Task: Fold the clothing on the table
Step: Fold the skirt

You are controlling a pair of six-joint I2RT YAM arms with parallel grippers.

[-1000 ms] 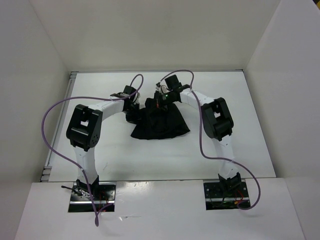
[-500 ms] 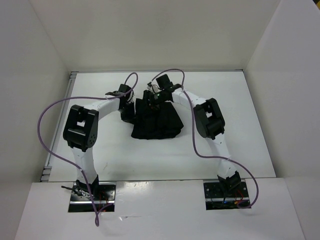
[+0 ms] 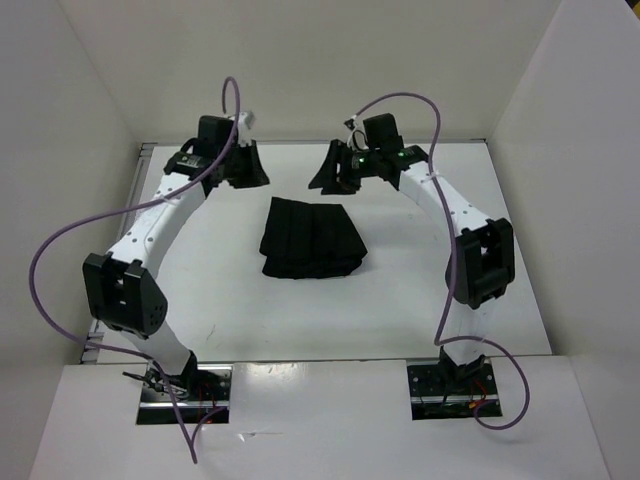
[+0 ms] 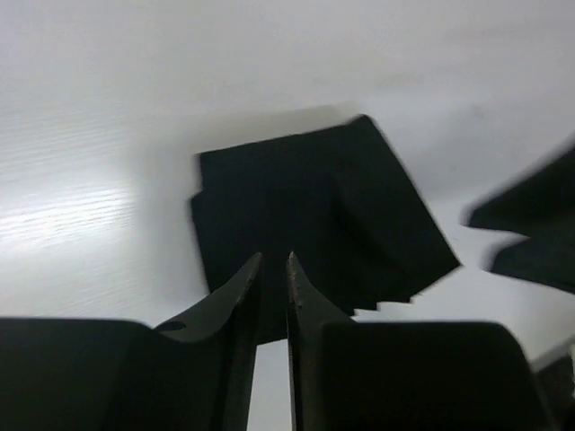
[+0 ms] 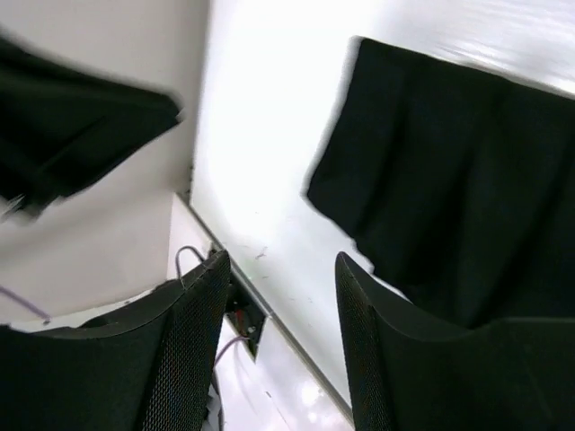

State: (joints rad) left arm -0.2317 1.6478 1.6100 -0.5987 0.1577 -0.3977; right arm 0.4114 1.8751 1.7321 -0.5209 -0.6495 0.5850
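The clothing (image 3: 310, 238) is a black pleated skirt lying folded into a rough rectangle at the middle of the white table (image 3: 200, 300). It also shows in the left wrist view (image 4: 314, 206) and the right wrist view (image 5: 458, 197). My left gripper (image 3: 247, 166) hangs above the table behind the clothing's left corner. Its fingers (image 4: 235, 296) stand a narrow gap apart with nothing between them. My right gripper (image 3: 330, 172) hangs behind the clothing's right side, half open and empty, fingers (image 5: 368, 305) apart. Neither gripper touches the fabric.
White walls (image 3: 70, 120) close in the table on three sides. A thin metal edge (image 3: 140, 190) runs along the left side. The arm bases (image 3: 185, 390) sit at the near edge, with purple cables (image 3: 60, 250) looping above the table.
Both arms have lifted up and back from the clothing's far edge. The right gripper opened and let the fabric go; the left widened slightly. The clothing now lies flat and folded.
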